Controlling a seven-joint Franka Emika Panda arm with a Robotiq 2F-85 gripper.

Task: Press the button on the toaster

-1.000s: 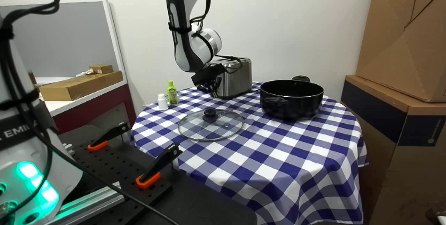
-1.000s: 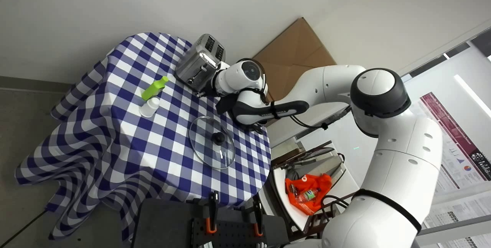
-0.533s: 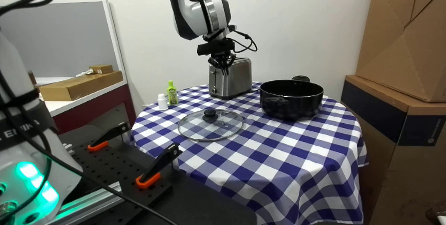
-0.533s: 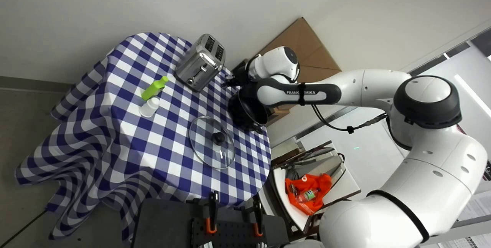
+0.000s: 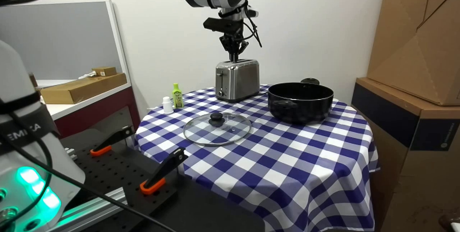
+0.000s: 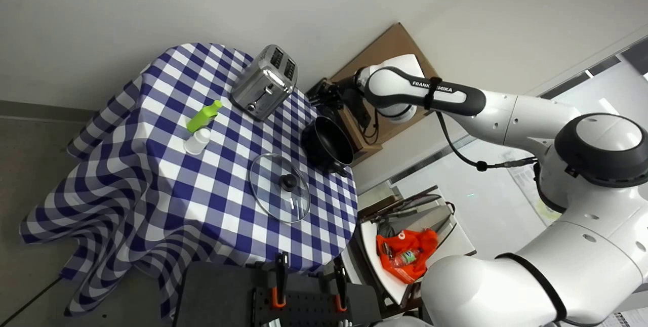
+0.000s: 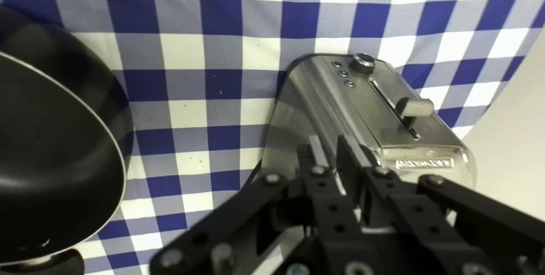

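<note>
In the wrist view the toaster [image 7: 336,109] points its lever end [image 7: 374,109] out beyond the slightly parted gripper [image 7: 333,147]; its long axis runs back beneath, far end hidden.

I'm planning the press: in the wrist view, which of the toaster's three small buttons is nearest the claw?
The lowest button in that view; the other two buttons appear above it, farther from the claw.

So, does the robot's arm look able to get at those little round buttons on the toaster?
Probably yes: in the wrist view, nothing covers the little round buttons on the toaster, and the black pot stands apart. The tool would likely have to move towards them first.
</note>
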